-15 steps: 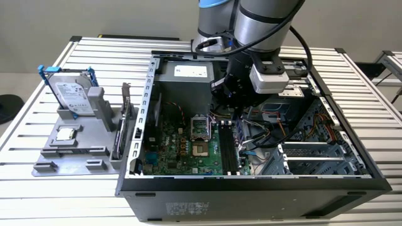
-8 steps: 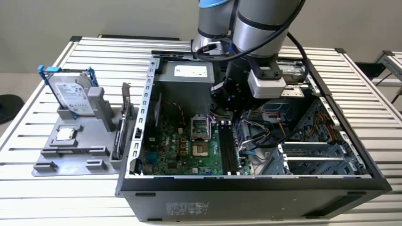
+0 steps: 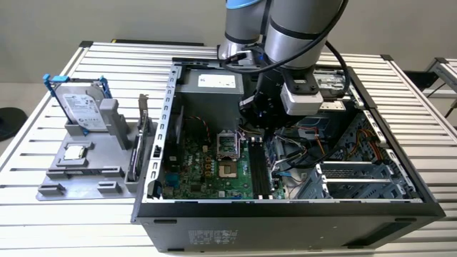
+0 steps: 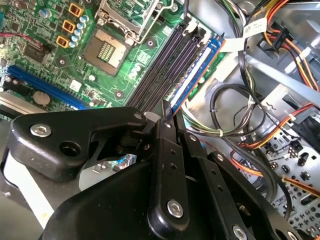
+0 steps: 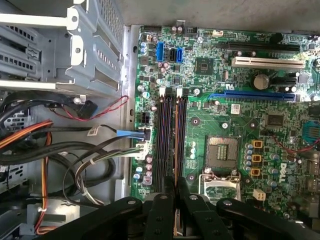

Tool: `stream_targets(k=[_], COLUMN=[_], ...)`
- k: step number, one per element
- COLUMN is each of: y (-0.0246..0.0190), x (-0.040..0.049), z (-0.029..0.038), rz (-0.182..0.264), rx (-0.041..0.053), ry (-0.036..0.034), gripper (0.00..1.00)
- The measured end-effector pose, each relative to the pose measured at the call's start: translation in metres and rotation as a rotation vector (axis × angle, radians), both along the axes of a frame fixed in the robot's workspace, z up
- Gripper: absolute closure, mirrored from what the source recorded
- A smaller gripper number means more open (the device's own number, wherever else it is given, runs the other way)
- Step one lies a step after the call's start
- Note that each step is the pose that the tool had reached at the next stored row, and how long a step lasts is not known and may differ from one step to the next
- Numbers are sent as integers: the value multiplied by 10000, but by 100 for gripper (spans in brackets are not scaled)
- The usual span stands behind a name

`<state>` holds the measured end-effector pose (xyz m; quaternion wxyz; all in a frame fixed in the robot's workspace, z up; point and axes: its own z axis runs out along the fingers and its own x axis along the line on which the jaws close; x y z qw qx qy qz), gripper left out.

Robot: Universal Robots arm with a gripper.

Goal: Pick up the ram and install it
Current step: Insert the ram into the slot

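Gripper (image 4: 167, 112) low in frame centre, fingers (image 4: 167, 150) pinched shut on ram (image 4: 195, 75); ram held edge-down above empty motherboard (image 5: 225, 125) memory slots (image 5: 164, 145).

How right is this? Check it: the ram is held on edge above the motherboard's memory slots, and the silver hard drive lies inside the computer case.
The hard drive is not inside the computer case: the exterior view shows it standing in the grey holder outside it. The ram is indeed held on edge above the memory slots.
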<state>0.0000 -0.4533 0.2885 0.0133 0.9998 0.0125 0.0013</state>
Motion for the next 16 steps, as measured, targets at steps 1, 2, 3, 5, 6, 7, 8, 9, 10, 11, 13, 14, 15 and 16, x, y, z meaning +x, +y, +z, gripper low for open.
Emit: stream_targets(k=[1, 2, 3, 5, 6, 7, 8, 9, 10, 11, 13, 14, 15, 16], y=[-1, -2, -4, -10, -13, -16, -19, -21, -22, -24, -30, -34, -38, -42], x=[6, 13, 21, 35, 44, 53, 61, 71, 80, 85, 91, 93, 95, 97], z=[-3, -6, -9, -15, -18, -22, -27, -33, -41, -50, -71, -86, -99, -113], rz=[-30, -57, -79, -110, -126, -143, -164, -183, -205, -222, -255, -272, -285, -300], rx=[1, 2, 2, 4, 3, 3, 2, 2, 3, 2, 4, 7, 9, 13], ry=[0, -1, -1, -2, -1, -1, -1, -1, -1, -1, -1, -1, -1, 0], gripper=[100, 100, 100, 100, 100, 100, 100, 100, 100, 100, 100, 100, 100, 100])
